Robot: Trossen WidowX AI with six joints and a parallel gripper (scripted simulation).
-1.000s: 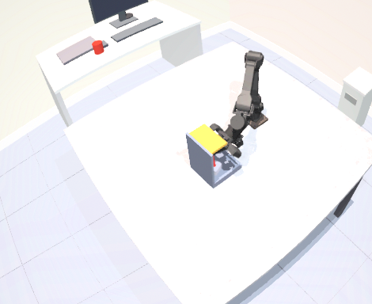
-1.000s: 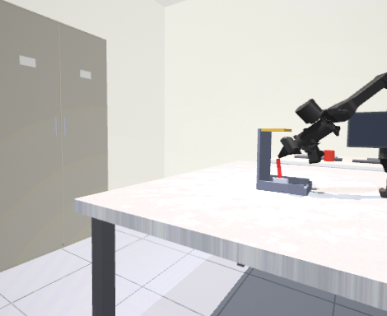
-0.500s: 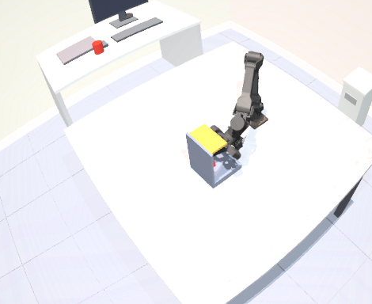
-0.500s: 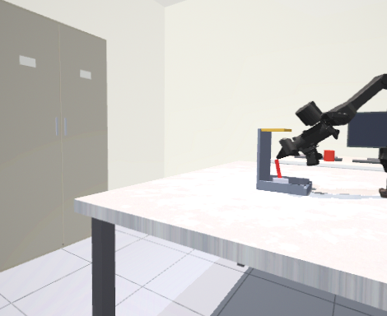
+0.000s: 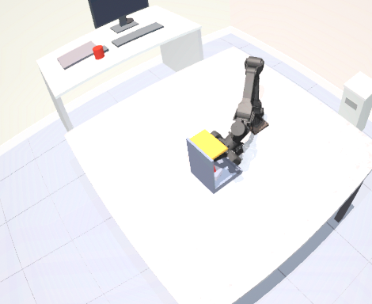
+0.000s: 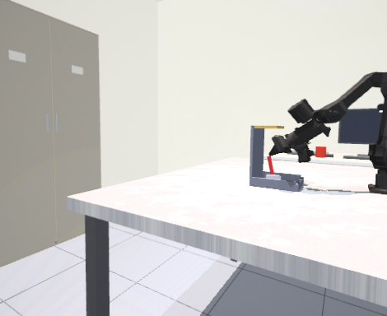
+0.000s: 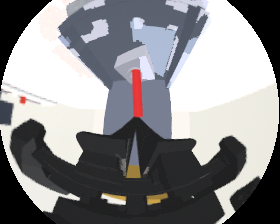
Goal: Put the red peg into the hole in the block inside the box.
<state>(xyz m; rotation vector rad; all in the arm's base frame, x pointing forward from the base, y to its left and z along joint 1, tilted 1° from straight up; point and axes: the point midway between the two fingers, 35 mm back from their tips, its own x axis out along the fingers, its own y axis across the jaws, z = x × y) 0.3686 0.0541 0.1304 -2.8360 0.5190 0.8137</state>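
The red peg (image 5: 214, 169) (image 6: 270, 165) (image 7: 137, 94) stands with its lower end in the hole of the pale block (image 6: 273, 177) (image 7: 125, 62). Most of its length shows above the block, and in the exterior view it leans slightly towards the back wall. My gripper (image 6: 270, 155) (image 7: 136, 119) is shut and empty. Its fingertips are right at the peg's top end, below the roof; whether they touch it I cannot tell. The grey-blue box (image 5: 201, 167) (image 6: 257, 153) has its yellow roof (image 5: 208, 143) (image 6: 268, 127) above the peg.
The arm reaches in through the box's open front, with the gripper body close to the roof's front edge. The low side wall (image 6: 271, 183) of the box runs along the floor. A separate desk with a monitor (image 5: 119, 4) and a red cup (image 5: 98, 52) stands farther off.
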